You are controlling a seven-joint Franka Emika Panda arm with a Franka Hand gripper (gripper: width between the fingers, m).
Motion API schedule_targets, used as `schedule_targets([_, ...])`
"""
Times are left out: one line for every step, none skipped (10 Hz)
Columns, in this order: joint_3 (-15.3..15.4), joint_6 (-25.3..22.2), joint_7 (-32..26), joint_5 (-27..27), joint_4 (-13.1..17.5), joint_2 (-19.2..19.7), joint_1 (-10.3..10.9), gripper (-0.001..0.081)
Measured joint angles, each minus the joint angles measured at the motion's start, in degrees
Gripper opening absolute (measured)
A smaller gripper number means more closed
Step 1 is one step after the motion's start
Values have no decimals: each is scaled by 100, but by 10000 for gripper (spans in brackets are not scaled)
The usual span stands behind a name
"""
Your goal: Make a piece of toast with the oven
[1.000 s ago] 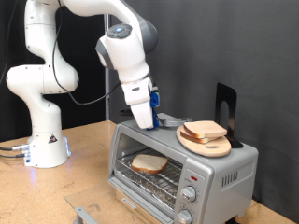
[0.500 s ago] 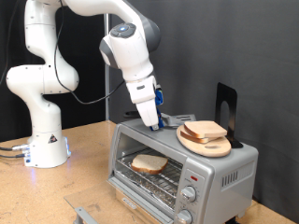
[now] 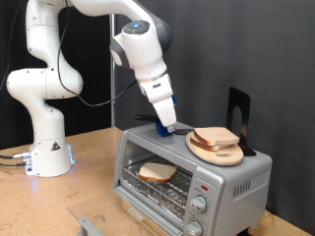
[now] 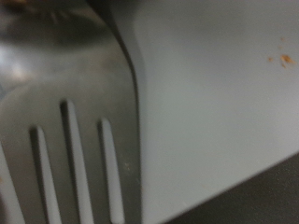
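While the oven [image 3: 187,175] sits on the wooden table [image 3: 89,162] with its glass door open, one piece of toast [image 3: 157,173] lies flat on the wire rack inside, pale in the middle with a tan crust, seen through the open front towards the exterior view's left half of the chamber. Two round knobs [image 3: 200,206] stand one above the other on the oven's front panel at the exterior view's right, with a small red mark above them. On the oven's flat silver top rests a round wooden plate [image 3: 219,151], carrying two stacked bread slices [image 3: 216,137] of the same kind. Just beside the plate, on the exterior view's left of it, the gripper [image 3: 167,127] reaches down at a slant to the oven's top, where a dark slotted spatula [image 3: 150,120] lies; its tip is at or very near that tool, but neither view shows the fingers clearly enough to tell how far apart they stand or whether they grip anything. The wrist view is filled, out of focus, by the spatula's slotted grey blade [image 4: 70,149] lying against the pale oven top [image 4: 215,103]. A black stand [image 3: 237,111] rises behind the plate.
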Motion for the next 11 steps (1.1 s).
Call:
schedule_targets([8,2,-43,38,0,-98,39,808])
schedule_targets([-13,-176,-49,91,12,-216,52,808])
schedule_targets([-73,-408,-49,127,22,-349,52,808])
schedule_targets([-63,-369,-49,125,10,-336,51,808])
schedule_targets([-81,-192,-96,289,-29,-335,50,808])
schedule_targets([-190,-46,-315,641,-94,-369,48,808])
schedule_targets([-399,11,-624,1016,-176,-450,43,808])
schedule_targets([-632,-18,-891,1225,-264,-542,25,808])
schedule_targets([-856,-187,-1080,1256,-334,-623,-5,808])
schedule_targets([-1074,-426,-1258,1248,-380,-688,-60,808])
schedule_targets([-1282,-689,-1452,1212,-417,-746,-125,808])
